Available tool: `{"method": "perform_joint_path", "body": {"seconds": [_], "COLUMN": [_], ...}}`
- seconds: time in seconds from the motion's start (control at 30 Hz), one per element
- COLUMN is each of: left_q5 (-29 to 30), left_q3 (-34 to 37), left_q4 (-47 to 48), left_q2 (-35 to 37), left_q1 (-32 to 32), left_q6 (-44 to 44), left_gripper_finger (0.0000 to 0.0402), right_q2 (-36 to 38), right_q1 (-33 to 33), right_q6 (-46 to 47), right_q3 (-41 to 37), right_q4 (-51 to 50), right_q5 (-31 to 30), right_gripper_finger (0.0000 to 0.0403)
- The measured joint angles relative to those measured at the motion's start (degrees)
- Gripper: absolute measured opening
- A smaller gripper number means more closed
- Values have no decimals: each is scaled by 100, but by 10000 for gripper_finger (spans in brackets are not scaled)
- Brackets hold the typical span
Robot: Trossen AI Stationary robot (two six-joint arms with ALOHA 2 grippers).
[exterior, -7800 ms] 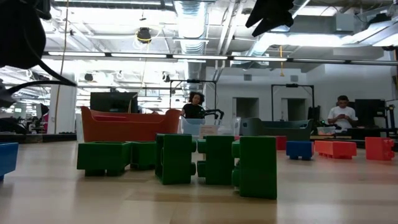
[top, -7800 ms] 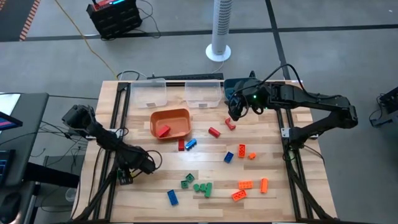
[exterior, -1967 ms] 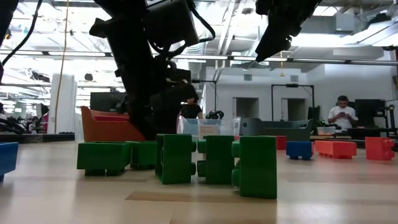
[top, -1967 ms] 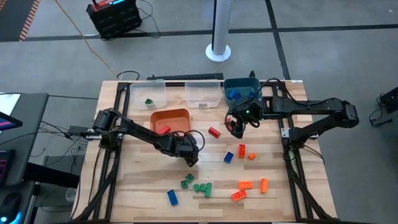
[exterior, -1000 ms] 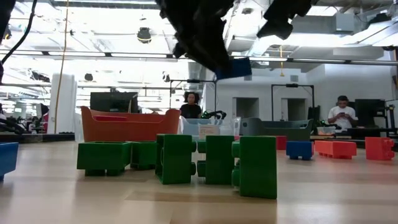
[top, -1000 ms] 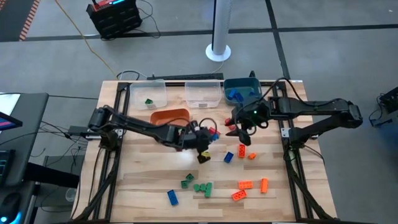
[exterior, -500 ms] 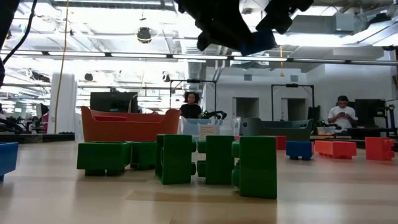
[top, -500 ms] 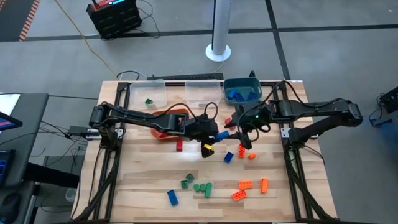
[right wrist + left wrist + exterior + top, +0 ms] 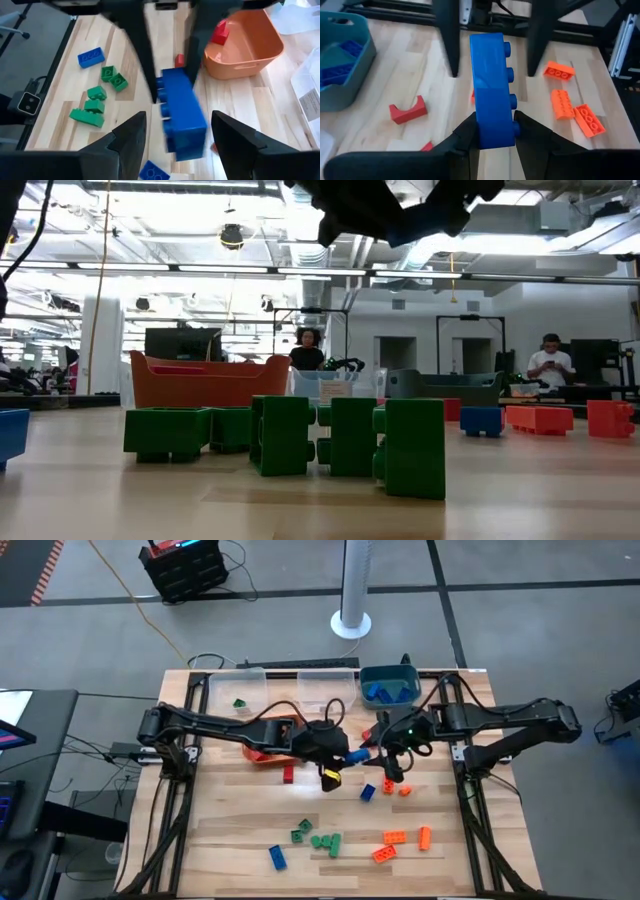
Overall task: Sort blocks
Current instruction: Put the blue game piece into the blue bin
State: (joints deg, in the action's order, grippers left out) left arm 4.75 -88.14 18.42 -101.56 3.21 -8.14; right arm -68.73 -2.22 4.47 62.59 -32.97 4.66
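An orange bin (image 9: 262,750), a teal bin (image 9: 388,673) and two clear bins (image 9: 238,688) sit along the wooden table's (image 9: 250,830) far side (a white fan column (image 9: 353,585) stands behind).

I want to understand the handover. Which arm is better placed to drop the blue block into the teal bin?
Probably the right. The left fingers hold the blue block mid-table, while the right fingers stand open around it, and the right arm's side is nearer the teal bin.
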Motion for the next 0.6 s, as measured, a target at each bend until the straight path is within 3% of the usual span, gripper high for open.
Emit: {"method": "perform_joint_path", "body": {"seconds": [0.33,0.43,0.6], "left_q5": [-48,-73,-127], "left_q3": [0,0,0], "left_q4": [17,14,22], "left_q2": [94,94,90], "left_q1": [-101,-99,-99], "left_q6": [29,27,45], "left_gripper_finger": [96,96,97], "right_q2": [-109,-109,-107], "right_q1": [-2,15,53], "right_q6": [68,107,67], "right_q3": [-2,-2,2], "right_q4": [367,315,71], "right_q5": [-186,-192,-159], "right_gripper_finger": [222,184,87]}}
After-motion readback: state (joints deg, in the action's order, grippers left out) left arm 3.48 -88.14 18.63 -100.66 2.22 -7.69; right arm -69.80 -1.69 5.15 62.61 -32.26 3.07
